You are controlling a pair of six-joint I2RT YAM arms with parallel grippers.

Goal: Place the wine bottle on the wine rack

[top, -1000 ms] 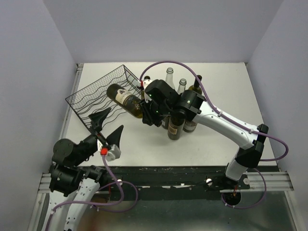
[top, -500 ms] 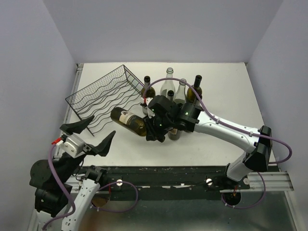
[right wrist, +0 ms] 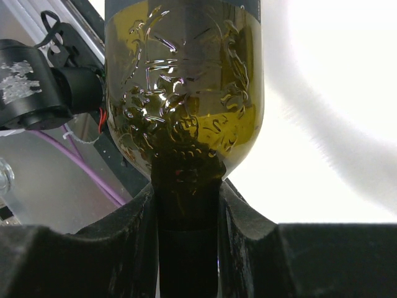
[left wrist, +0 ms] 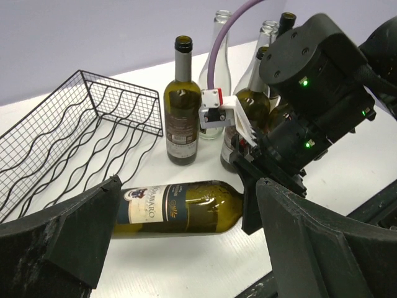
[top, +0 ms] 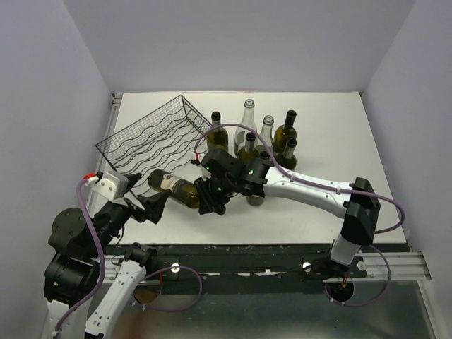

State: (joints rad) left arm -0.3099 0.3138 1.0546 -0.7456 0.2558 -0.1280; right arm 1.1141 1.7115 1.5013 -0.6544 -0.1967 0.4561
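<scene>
Right gripper (top: 210, 196) clamped on wine bottle (top: 175, 188) neck, left gripper (left wrist: 186, 184) spread wide. Neck-only hold: heavy body may sag and snag wine rack (top: 152, 138) front wire.

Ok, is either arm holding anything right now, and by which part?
The right gripper holds the wine bottle by its neck, jaws shut around it. The left gripper, jaws wide open, holds nothing.

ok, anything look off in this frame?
Only the wine bottle: it lies on its side, low, just outside the wine rack, not cradled in it, with the right gripper shut on its neck. The other bottles stand upright; nothing spilled.
</scene>
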